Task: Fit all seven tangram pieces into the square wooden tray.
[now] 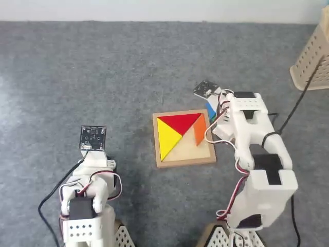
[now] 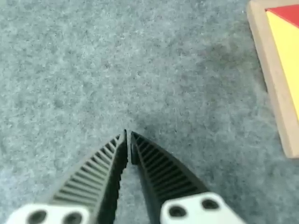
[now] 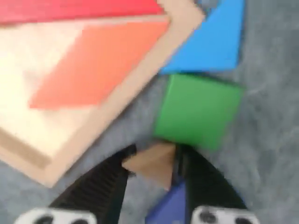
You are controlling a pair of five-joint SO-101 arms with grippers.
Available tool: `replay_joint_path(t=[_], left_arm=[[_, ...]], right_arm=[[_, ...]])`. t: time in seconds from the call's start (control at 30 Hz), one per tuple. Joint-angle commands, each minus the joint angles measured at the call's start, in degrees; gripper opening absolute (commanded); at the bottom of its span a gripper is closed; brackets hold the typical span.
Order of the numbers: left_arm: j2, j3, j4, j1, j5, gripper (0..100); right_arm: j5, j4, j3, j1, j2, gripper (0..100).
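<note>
The square wooden tray [image 1: 211,154] lies mid-table and holds a red triangle [image 1: 180,122], a yellow triangle [image 1: 167,139] and an orange parallelogram [image 1: 199,131]. My right gripper [image 3: 155,151] is just off the tray's right rim [image 3: 117,112], shut on a small tan triangle [image 3: 152,163]. Beside it on the carpet lie a green square [image 3: 198,109], a blue triangle [image 3: 210,39] and a darker blue piece [image 3: 168,207]. My left gripper [image 2: 128,135] is shut with nothing in it, over bare carpet to the left of the tray [image 2: 271,70].
A slatted beige basket [image 1: 313,56] stands at the far right edge with a black cable passing in front of it. The right arm [image 1: 257,154] stretches along the tray's right side. The left arm [image 1: 90,195] is at the front left. Grey carpet covers the table.
</note>
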Motion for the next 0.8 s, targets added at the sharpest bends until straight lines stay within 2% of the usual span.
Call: replay_joint_path(t=[0.0,0.2,0.33,0.4,0.53,0.63,0.77], left_arm=[[-0.9,-0.7,0.1,0.0,0.4,1],[-0.9,-0.7,0.1,0.0,0.4,1],[-0.9,-0.7,0.1,0.0,0.4,1],[-0.9,-0.7,0.1,0.0,0.4,1],[-0.9,-0.7,0.1,0.0,0.4,1],[-0.9,-0.7,0.1,0.0,0.4,1],[-0.9,-0.7,0.1,0.0,0.4,1]], right_arm=[[0.8,1.4,-1.1,0.1,-4.7,15.8],[0.9,1.4,-1.3,-0.6,-3.8,14.3],[0.4,1.7,-1.4,0.6,-4.3,0.0],[-2.1,2.0,-1.4,1.0,-6.3,2.3],[-7.5,3.6,-1.3,0.6,-13.8,0.7],[-10.1,6.0,-0.9,-3.0,-22.1,0.6],[-12.8,6.2,3.3,-12.2,-34.2,0.6]])
